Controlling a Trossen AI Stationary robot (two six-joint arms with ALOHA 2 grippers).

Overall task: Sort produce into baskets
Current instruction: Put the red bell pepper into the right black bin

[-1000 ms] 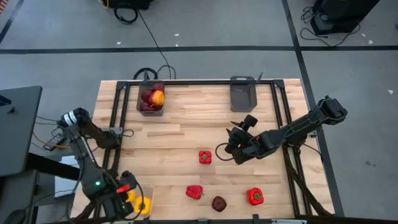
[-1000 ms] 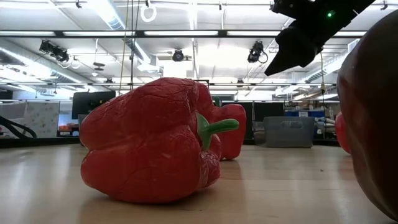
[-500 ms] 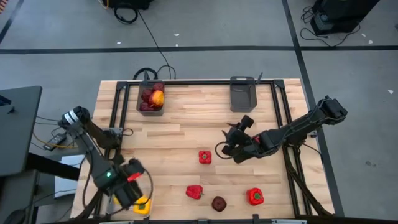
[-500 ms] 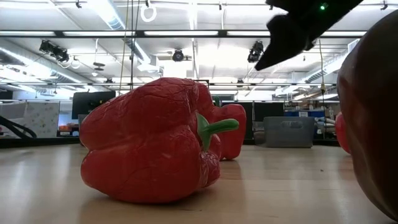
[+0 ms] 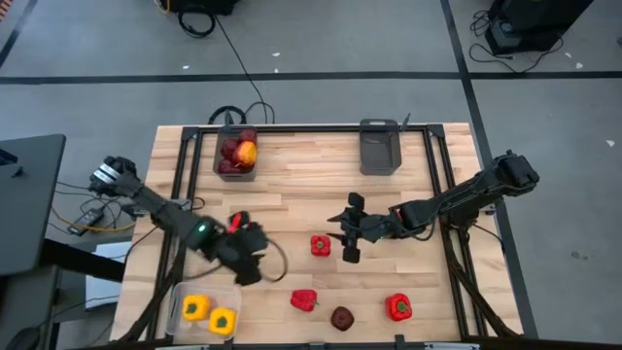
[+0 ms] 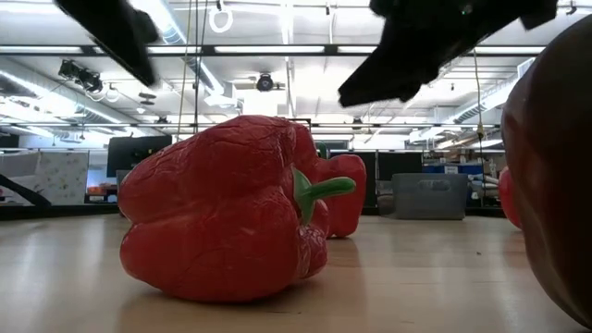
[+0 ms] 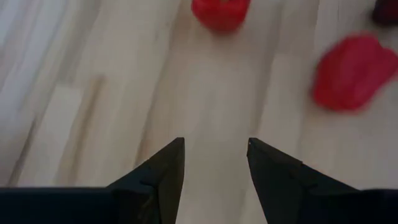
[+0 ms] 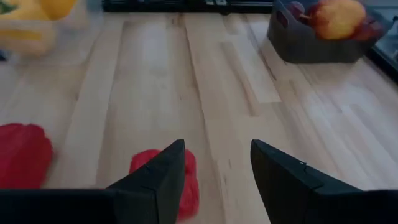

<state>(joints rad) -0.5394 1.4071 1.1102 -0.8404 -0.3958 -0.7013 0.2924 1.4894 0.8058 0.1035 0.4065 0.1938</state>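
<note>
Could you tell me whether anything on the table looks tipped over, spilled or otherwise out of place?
One red pepper lies on its side, as the low view shows. Otherwise nothing stands out: no bin is tipped, and the loose pieces simply await sorting.

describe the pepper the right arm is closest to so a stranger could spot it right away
Start at the wooden table seen from above and find its middle. A red bell pepper sits there alone, just beside the open right pincer. Two other red peppers and a dark apple lie in a row near the front edge; this one sits apart, farther back.
</note>
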